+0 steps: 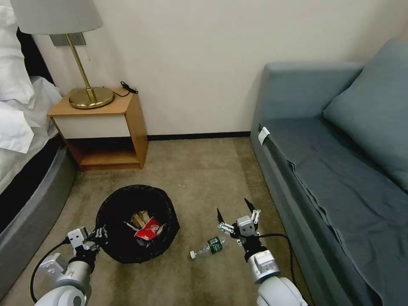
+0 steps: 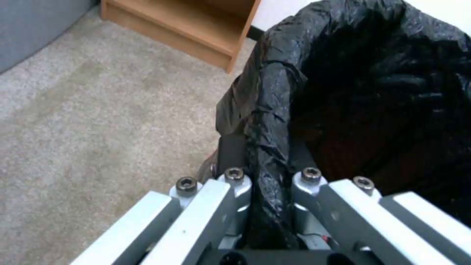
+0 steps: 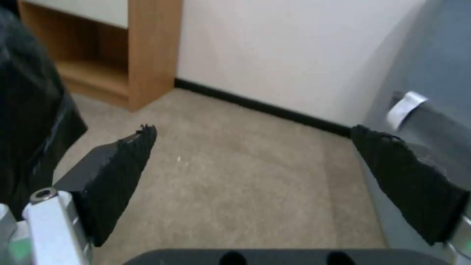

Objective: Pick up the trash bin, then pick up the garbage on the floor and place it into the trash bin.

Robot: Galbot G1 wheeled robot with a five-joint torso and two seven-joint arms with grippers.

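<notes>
1. Open carpet [image 1: 199, 170] fills the centre of the frame, free up to the wall

2. The sofa [image 1: 340, 170] walls off the whole right side, close beside the right gripper [image 1: 235, 211], whose fingers are spread

3. The trash bin [image 1: 111, 244], lower left, blocks that side; the left gripper [image 1: 98, 235] is clamped on its rim

4. A clear bottle [image 1: 208, 247] lies in the narrow strip between bin and right gripper

5. The nightstand [image 1: 127, 123] and bed [image 1: 25, 199] close off the upper left and left edge
</notes>
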